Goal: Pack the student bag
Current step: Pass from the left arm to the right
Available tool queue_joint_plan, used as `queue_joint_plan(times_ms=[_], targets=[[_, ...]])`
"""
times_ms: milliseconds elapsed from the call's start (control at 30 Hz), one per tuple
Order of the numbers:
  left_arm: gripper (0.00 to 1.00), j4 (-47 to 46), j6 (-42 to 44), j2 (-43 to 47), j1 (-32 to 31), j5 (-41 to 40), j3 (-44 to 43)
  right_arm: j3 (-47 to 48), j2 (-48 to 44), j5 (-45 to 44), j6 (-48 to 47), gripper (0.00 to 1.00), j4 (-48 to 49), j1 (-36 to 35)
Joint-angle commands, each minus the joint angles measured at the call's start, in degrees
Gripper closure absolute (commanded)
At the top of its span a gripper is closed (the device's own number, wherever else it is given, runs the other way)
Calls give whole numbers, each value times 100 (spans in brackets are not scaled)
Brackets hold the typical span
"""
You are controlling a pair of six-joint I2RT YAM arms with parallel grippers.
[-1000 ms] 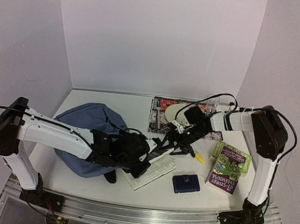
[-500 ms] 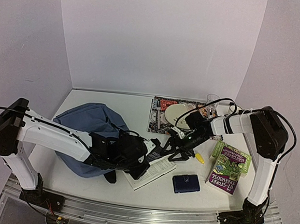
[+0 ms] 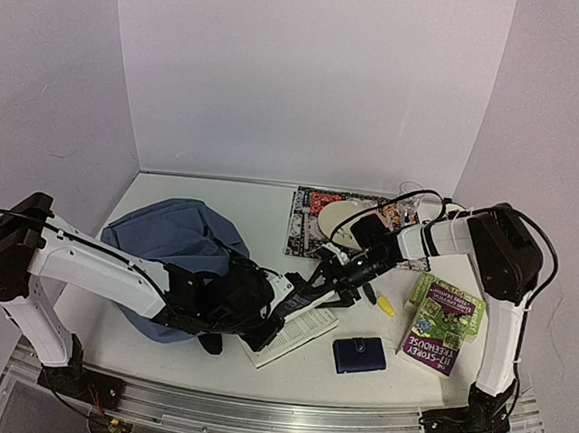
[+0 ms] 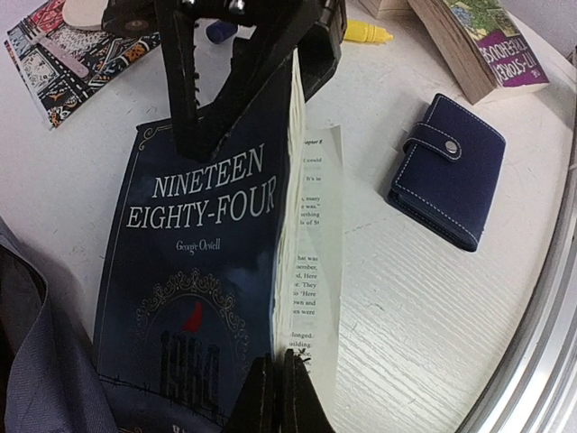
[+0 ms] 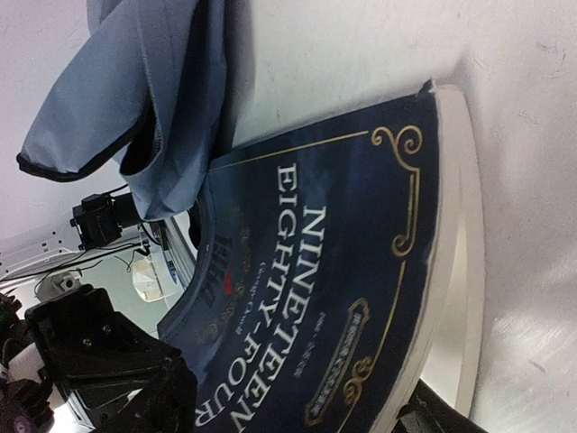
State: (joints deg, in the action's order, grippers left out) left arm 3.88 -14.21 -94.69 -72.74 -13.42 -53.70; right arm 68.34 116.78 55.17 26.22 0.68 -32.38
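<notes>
Left gripper [image 4: 276,370]: jaws together, pinched on the near edge of the navy paperback [image 4: 198,271], titled Nineteen Eighty-Four in pale letters. We see the fingers nip it right where cover meets page block. The paperback sits tilted with the cover side up, and one printed page shows beside it on the right, over the white surface [image 4: 433,298].

Right gripper [image 4: 252,108]: jaws apart, straddling the far end of the same paperback. One black finger lies across the cover above the title, the other sits past the page edge. We can't tell whether either finger presses on it.

The student bag [image 3: 168,235]: soft slate-blue fabric, slumped in a rounded heap at the left of the surface, behind the left arm. The right wrist view shows black trim along a drooping edge. Its fabric overlaps the paperback's near left side in both wrist views. We can't make out the opening.

Right of the paperback is a small navy wallet [image 3: 359,355] with its snap tab closed, lying flat and apart from the paperback. A small yellow item [image 3: 386,306] lies just beyond it. A purple-and-green book [image 3: 442,319] lies flat at far right. Behind the right gripper is a red, black and white patterned cover [image 3: 307,228] with a cream plate [image 3: 337,218] on it.
</notes>
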Motion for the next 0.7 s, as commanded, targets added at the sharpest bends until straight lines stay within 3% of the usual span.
queue_joint_plan(times_ms=[0,133,467,567,667], targets=[[100,-332,234,384,-31,-4,153,321,363,319,-19,34,-114,-7],[100,-364,319,504,-47,81,289,538,630,405,-41,38,-117,-5],[100,-365,340,779,-55,83,425,692,288,528,-233,86,-114,0],[87,-334,345,948,-51,-6,368,627,-11,539,-413,98,-116,-1],[71,-173,404,1206,-32,-120,279,526,-338,529,-654,100,-116,2]])
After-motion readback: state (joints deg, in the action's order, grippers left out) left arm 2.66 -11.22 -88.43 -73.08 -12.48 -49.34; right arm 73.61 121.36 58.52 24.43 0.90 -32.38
